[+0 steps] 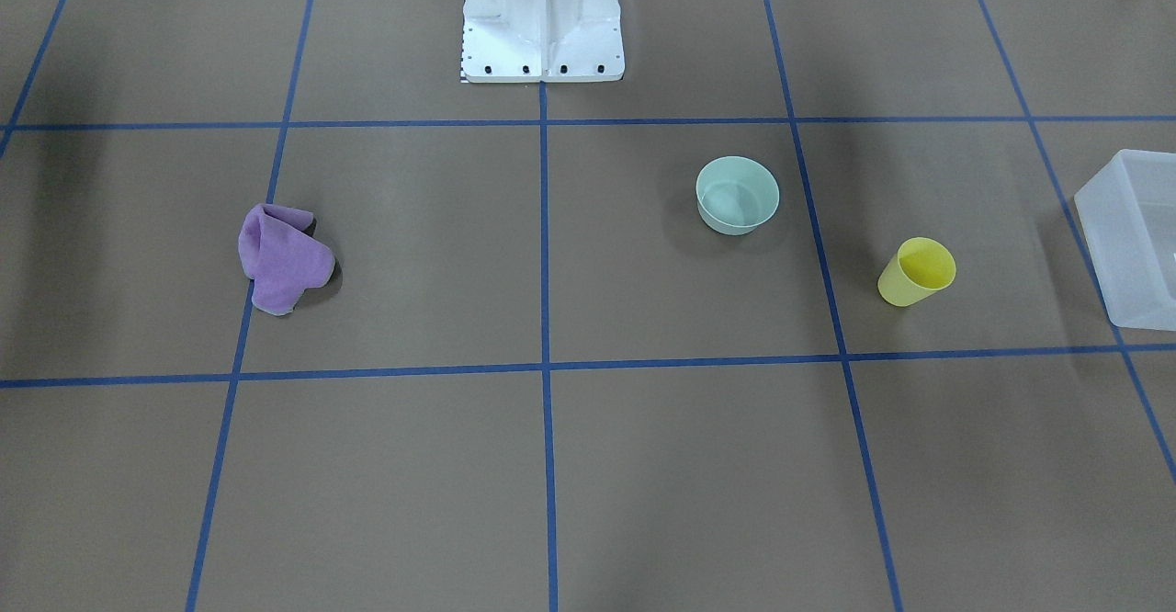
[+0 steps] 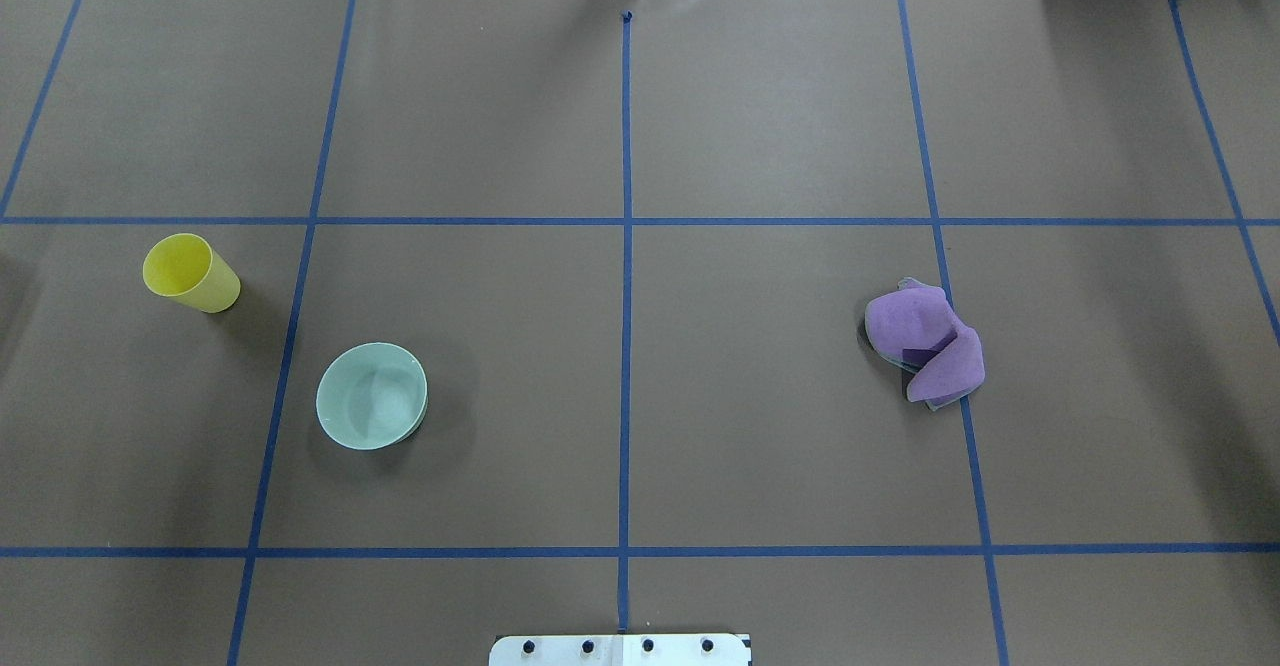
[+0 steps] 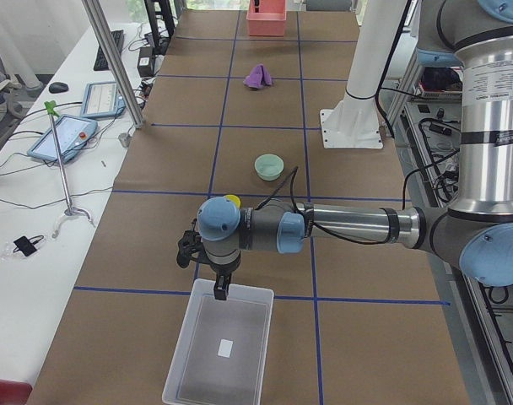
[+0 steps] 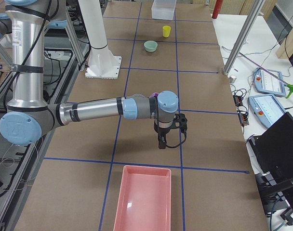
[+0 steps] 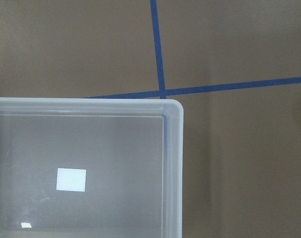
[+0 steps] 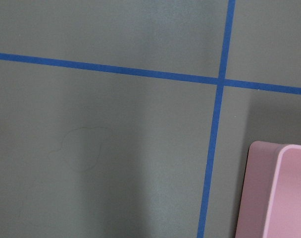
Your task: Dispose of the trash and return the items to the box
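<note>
The yellow cup stands with its open side up on the brown table. It is between the green bowl and the box. It touches neither of them, and brown table shows all round it. The bowl sits open side up too, nearer the middle of the table. The box is at the table's end on the robot's left side. Part of it runs off the edge of the front view. A small white square shows on its bottom.

The left arm is stretched out long and low, flat over the table. Its wrist bends so the left gripper points straight down. The gripper hangs over the box's edge on the cup's side, by a corner of the rim. I cannot tell if its jaws are spread or pressed together.

The right arm is stretched out low the same way, at the other end. The right gripper points down over bare table, between the purple cloth and the pink tray. I cannot tell how its jaws stand either. The cloth lies crumpled on a blue line, well apart from the cup and the bowl. Only the tray's corner shows to the right wrist camera.
</note>
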Controlling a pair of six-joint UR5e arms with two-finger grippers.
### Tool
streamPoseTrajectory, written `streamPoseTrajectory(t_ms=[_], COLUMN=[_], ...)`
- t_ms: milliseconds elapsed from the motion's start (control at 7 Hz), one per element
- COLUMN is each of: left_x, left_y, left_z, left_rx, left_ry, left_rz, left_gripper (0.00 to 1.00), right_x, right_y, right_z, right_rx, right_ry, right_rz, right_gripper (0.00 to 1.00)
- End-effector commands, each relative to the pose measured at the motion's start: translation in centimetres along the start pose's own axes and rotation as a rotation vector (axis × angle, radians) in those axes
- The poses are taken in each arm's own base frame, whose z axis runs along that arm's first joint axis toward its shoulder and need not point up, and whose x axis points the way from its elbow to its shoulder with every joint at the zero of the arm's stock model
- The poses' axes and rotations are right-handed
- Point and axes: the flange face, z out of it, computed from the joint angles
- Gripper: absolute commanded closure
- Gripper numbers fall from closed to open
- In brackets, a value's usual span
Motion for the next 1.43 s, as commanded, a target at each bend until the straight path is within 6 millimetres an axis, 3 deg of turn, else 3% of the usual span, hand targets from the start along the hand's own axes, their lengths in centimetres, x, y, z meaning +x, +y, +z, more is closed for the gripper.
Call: streamPoseTrajectory(t_ms=[0, 857, 1143, 1286], left_x=[0.2, 0.9, 2.7, 6.5], left_y=[-0.3, 0.4, -0.3, -2.3], left_z=[-0.2, -0.7, -1.6, -0.7], left_rx=[0.004, 0.013, 0.037, 0.064], left_ry=[0.0, -0.002, 0.001, 0.011], left_rz=[0.005, 0.011, 0.028, 0.017], left_gripper=[0.02, 0.02, 0.02, 0.03], right_x=[0.0, -0.4, -1.5, -1.7], right_y=[0.1, -0.2, -0.2, -0.4], right_z=[0.1, -0.3, 0.3, 0.2], right_rx=[-0.001, 0.009, -0.003, -0.001], right_ry=[-0.007, -0.005, -0.036, -0.032], right_rz=[0.0, -0.016, -0.027, -0.032], right_gripper=[0.0, 0.0, 0.0, 0.0])
